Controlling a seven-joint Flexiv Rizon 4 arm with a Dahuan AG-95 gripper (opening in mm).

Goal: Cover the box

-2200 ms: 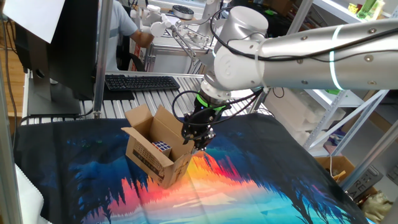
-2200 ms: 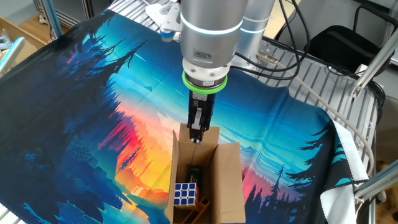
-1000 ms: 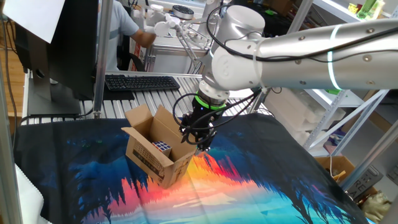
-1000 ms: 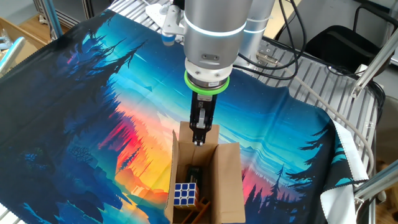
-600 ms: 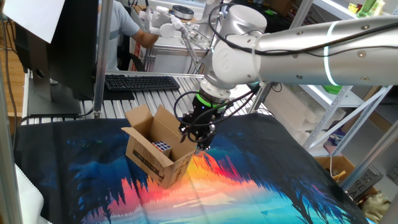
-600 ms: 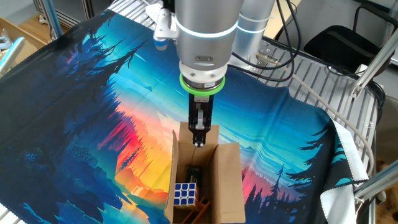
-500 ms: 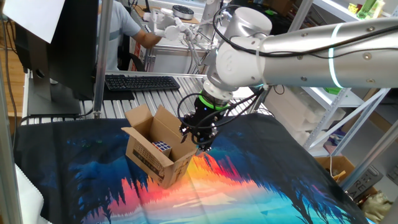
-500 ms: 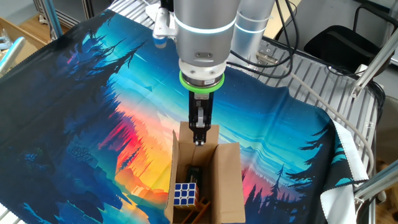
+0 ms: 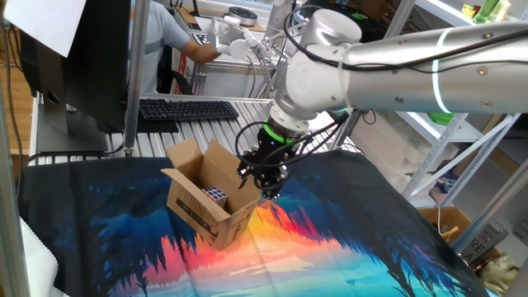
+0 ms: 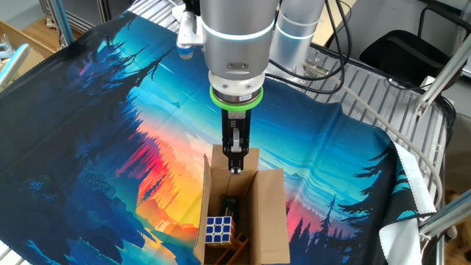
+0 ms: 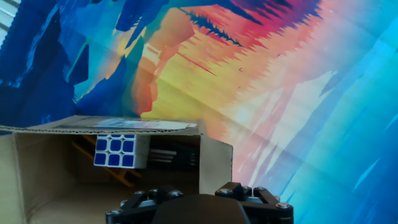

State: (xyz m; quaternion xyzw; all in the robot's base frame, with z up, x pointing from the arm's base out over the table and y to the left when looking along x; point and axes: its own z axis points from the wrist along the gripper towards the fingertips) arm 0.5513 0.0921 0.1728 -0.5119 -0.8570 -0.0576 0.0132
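1. One fixed view: arm reaches in from the right, claw [image 9: 266,188] pointing straight down. Box [image 9: 206,202] sits just left of and under the claw, flaps up, top open. Claw tips are level w/ the near-side flap [image 9: 245,200], at or just beside it; contact can't be confirmed. Puzzle cube [image 9: 216,195] visible inside the box, left of the claw. Printed cloth [image 9: 346,247] covers the table under both. Keyboard [image 9: 188,108] well behind the claw, on the slatted bench.

2. Other fixed view: claw [image 10: 235,166] hangs from the grey wrist w/ green ring [image 10: 236,100]. Its tips are over the upright end flap [image 10: 221,157] of the box [image 10: 268,213], at the box's far end. Cube [image 10: 219,228] lies in the box, below the claw in frame. Fingers look narrow from this side; gap hard to judge.

3. Hand view: only the claw's black body [image 11: 199,205] shows at the bottom edge; fingertips not seen. Box interior [image 11: 56,168] is left of it, cube [image 11: 115,152] against the far wall, dark items beside it. Box corner sits just above the claw body. Overall: the claw is apart.
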